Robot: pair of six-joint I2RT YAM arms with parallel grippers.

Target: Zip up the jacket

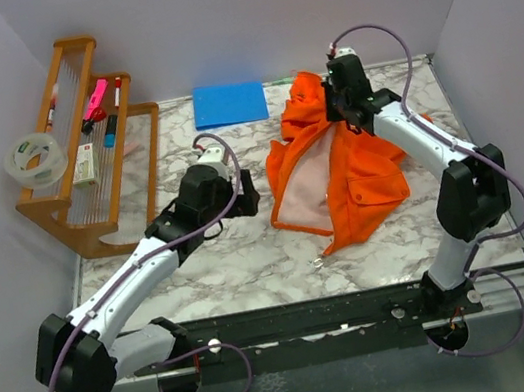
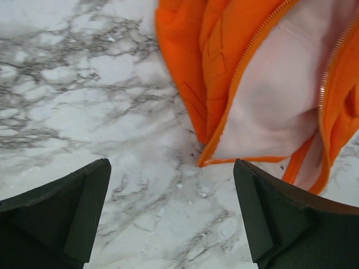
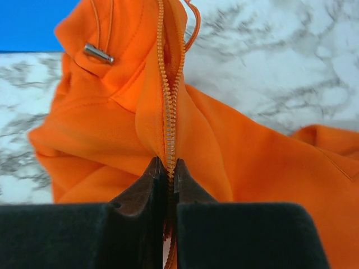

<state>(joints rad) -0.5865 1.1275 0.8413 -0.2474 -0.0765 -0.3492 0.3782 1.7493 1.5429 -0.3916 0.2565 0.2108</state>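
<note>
Jacket (image 1: 366, 183) zipper (image 3: 167, 101) partly hidden inside the clamped right tool (image 3: 167, 166)

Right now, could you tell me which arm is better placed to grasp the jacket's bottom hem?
Left arm: its jaws stand open over the table beside the jacket's open hem corner; the right arm's jaws are shut on the zipper strip at the far end.

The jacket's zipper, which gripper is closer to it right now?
Right. The right gripper is clamped on the zipper near the collar; the left gripper hangs open over the table, just short of the jacket.
</note>
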